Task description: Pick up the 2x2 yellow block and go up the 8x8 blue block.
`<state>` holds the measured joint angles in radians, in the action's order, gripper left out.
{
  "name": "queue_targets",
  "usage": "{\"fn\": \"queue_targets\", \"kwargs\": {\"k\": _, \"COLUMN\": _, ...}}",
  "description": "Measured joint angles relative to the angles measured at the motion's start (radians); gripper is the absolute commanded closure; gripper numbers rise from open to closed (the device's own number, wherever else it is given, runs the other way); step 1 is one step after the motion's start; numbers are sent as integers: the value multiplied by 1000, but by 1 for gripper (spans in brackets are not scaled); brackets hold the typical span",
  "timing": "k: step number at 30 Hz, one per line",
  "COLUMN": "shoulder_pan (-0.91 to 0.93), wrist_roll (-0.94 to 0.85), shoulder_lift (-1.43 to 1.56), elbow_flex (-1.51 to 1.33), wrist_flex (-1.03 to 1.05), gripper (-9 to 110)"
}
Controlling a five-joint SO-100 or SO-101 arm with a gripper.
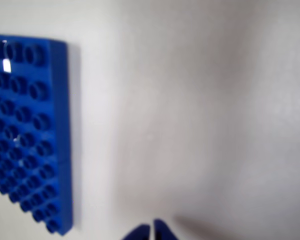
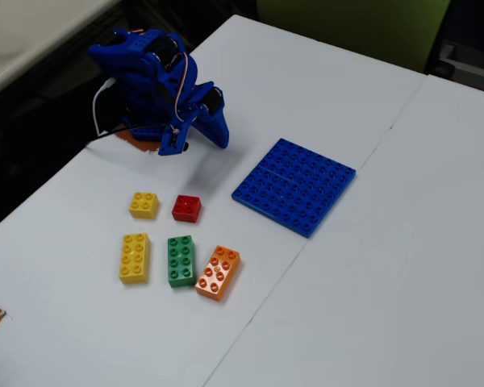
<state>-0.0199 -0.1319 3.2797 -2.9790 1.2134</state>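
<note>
The 2x2 yellow block lies on the white table in the fixed view, just left of a red brick of the same size. The 8x8 blue block lies flat to the right of them; its studded face fills the left side of the wrist view. My gripper shows only as two blue tips at the bottom edge of the wrist view, almost touching, with nothing between them. The blue arm sits folded at the table's far left, well behind the yellow block, which is out of the wrist view.
The red brick sits beside the yellow block. In front of them lie a longer yellow brick, a green brick and an orange brick. A seam divides the two tabletops.
</note>
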Motion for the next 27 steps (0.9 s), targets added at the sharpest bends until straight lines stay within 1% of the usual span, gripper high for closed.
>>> {"fn": "queue_targets", "kwargs": {"k": 19, "shoulder_pan": 0, "wrist_roll": -2, "shoulder_lift": 0, "elbow_flex": 0, "wrist_flex": 0, "gripper": 101}}
{"fn": "queue_targets", "kwargs": {"k": 24, "shoulder_pan": -2, "wrist_roll": -124, "shoulder_lift": 0, "elbow_flex": -5, "wrist_flex": -3, "gripper": 101}}
{"fn": "queue_targets", "kwargs": {"k": 27, "shoulder_pan": -2, "wrist_roll": -282, "shoulder_lift": 0, "elbow_flex": -3, "wrist_flex": -11, "gripper": 101}}
